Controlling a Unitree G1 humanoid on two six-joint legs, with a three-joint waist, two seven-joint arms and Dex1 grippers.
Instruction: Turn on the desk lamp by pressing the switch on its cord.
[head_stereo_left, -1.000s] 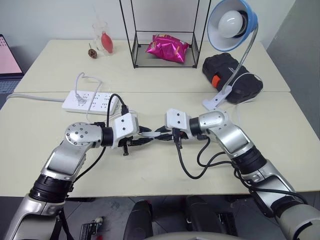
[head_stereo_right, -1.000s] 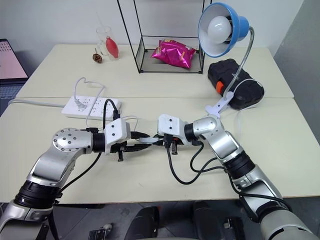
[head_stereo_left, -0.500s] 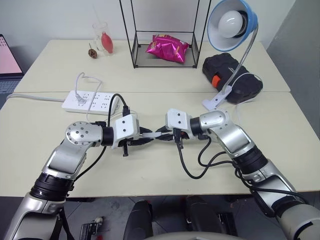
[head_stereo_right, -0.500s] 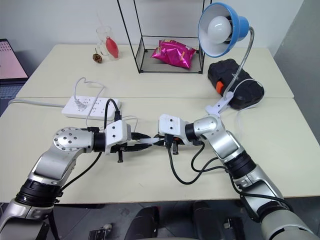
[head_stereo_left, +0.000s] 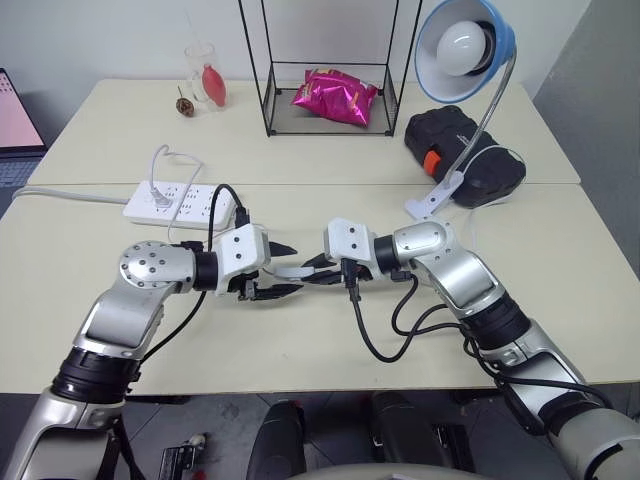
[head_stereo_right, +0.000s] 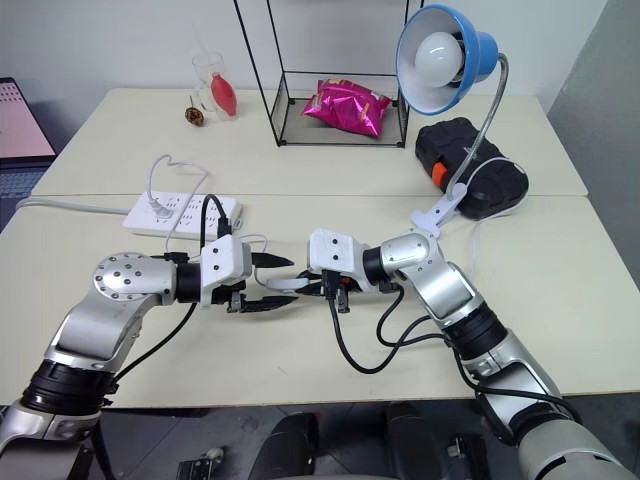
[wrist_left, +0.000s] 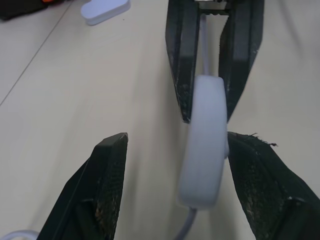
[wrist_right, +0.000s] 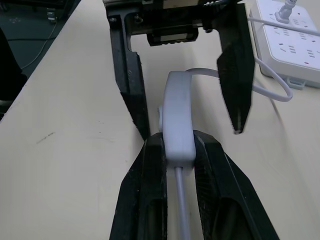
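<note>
Both grippers (head_stereo_left: 278, 270) (wrist_right: 175, 145) around switch (wrist_right: 175, 117)

White switch (wrist_right: 176, 120) and cord (wrist_right: 181, 210); blue lamp shade (head_stereo_left: 495, 35); beige desk (head_stereo_left: 300, 150); black-fingered right end effector (wrist_right: 177, 150); pink bag (head_stereo_left: 335, 96).

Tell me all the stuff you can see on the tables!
lamp: 1, blue shade, silver neck, clipped at the right, bulb unlit
switch: 1, white, between the two grippers
cord: 1, thin white, runs from the switch
power strip: 1, white, left side
wire rack: 1, black, far table
snack bag: 1, pink, inside the rack
glass: 1, clear, red thing inside, far left
black case: 1, orange button, behind the lamp clip
left gripper: 1, black fingers, open around the switch
right gripper: 1, black fingers, shut on the switch
</note>
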